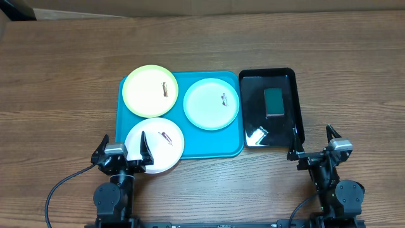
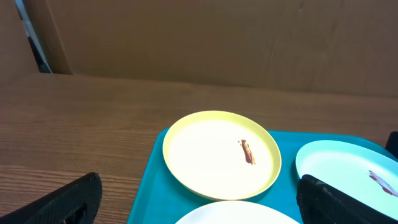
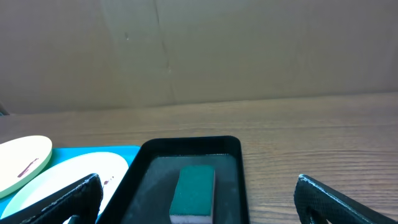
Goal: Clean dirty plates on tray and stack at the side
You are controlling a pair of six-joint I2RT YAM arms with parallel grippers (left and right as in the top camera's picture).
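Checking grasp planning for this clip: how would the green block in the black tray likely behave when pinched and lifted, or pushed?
The green block looks like a sponge, paler layer beneath its top, so it probably squashes under a pinch and weighs little. Lying flat, it seems unlikely to roll. The glossy black tray may let it slide when pushed.

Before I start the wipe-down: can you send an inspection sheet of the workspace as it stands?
Surface: wooden table, brown grain.
Job's things: yellow-green plate, pale blue plate and white plate, each smudged, all on the turquoise tray; none stacked at the side.
Clutter: black tray beside the turquoise one, holding a green sponge.
Grippers: left gripper and right gripper open, holding nothing.
Cables: black cable looping by the left arm's base.
Surroundings: cardboard wall behind the table.
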